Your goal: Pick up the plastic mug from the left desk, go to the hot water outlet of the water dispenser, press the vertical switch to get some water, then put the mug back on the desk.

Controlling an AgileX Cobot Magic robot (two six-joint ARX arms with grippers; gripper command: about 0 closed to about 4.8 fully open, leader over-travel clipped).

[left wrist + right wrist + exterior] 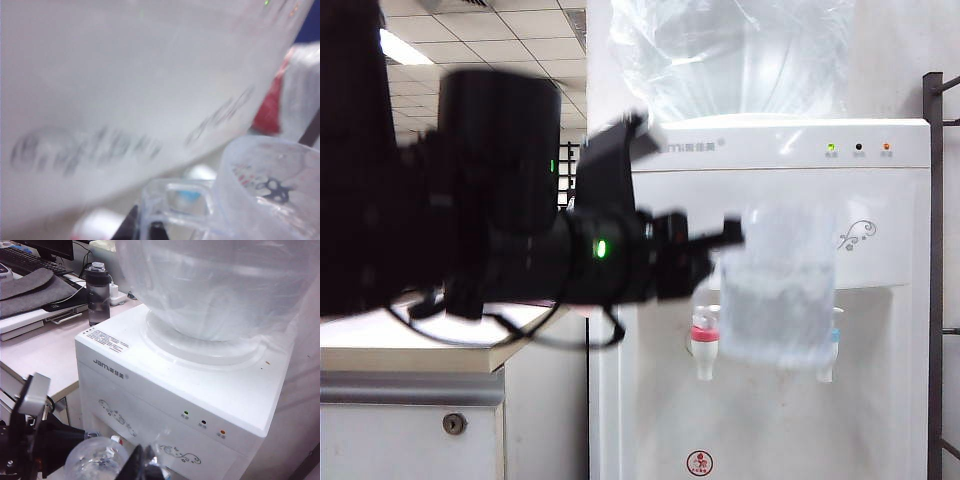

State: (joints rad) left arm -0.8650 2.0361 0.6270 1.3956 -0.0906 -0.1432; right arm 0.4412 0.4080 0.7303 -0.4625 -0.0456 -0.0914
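Exterior view: left gripper (732,234) clamped on mug (778,285) handle | mug: clear, blurred, held upright out ahead of gripper, in front of dispenser (880,180), above red-collared tap (704,340) | right gripper (145,460), out of this view: fingers together, empty, above dispenser, mug (97,460) below it | desk (410,355) behind left gripper.

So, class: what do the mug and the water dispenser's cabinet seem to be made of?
Mug, held by the left gripper: clear, colourless plastic, probably; the taps show through it.
Water dispenser cabinet: smooth white plastic or painted metal; the glossy, printed front doesn't settle which.
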